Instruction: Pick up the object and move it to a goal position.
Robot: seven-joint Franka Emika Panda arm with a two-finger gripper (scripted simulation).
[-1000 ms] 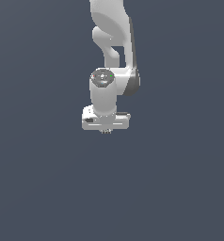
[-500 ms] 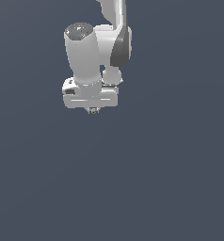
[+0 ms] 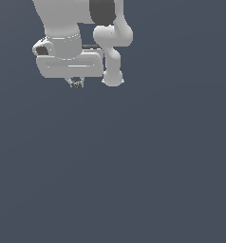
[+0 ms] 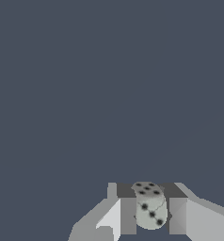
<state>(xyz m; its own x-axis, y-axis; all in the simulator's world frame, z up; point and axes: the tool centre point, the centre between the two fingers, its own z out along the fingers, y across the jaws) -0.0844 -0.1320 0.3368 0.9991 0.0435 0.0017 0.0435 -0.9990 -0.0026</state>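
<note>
The gripper [image 4: 151, 214] is clamped on the object [image 4: 151, 205], a small pale grey die with rounded corners and black pips, held between the two fingers [image 4: 128, 215] at their tips. In the wrist view one face shows about five pips and the face next to it three in a diagonal row; the die is roughly as wide as it is tall, so it has no clear long axis. No writing or brand is legible. In the exterior view the arm [image 3: 112, 42] fills the upper part toward that view's left, and the die [image 3: 77, 84] shows as a speck under the gripper [image 3: 76, 83]. Plain dark grey-blue backdrop surrounds it, with no edge or surface visible.
</note>
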